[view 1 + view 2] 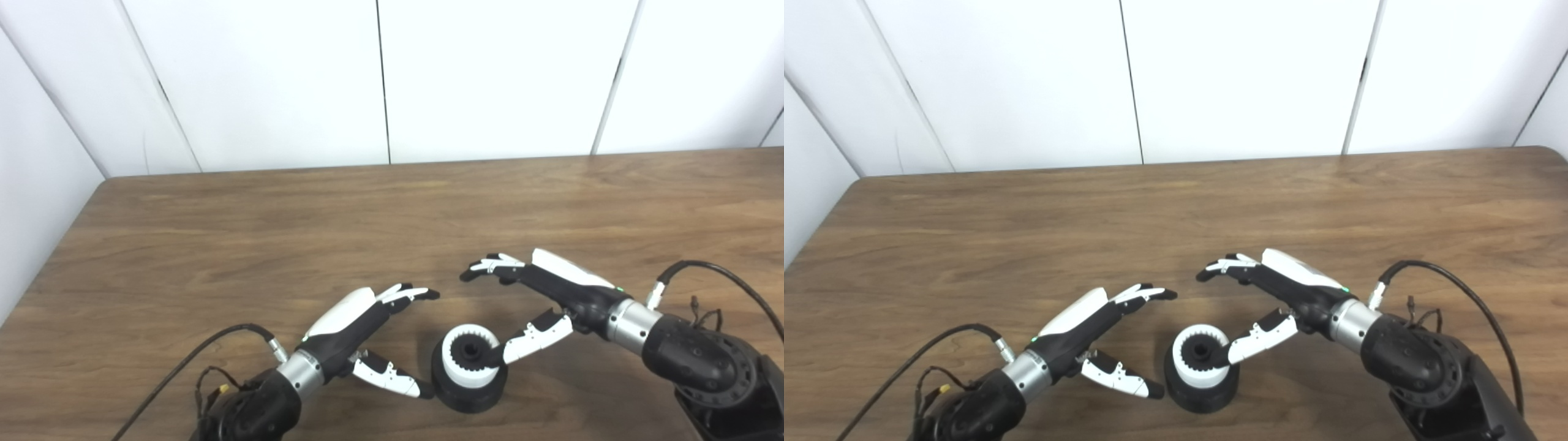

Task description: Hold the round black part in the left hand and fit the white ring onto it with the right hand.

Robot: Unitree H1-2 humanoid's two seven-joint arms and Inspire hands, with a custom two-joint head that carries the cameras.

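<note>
The round black part [468, 395] stands on the wooden table near its front edge. A white toothed ring [456, 367] sits on top of it, around a black hub. My left hand [361, 334] lies just left of the part with its fingers spread; its thumb tip reaches the part's left side. My right hand [539, 294] hovers to the right and behind, fingers apart, with its thumb tip resting on the ring's right rim. Neither hand is closed around anything.
The wooden table [245, 233] stretches back to white wall panels. Black cables run from both wrists, one at the front left [184, 367] and one at the right [723, 275].
</note>
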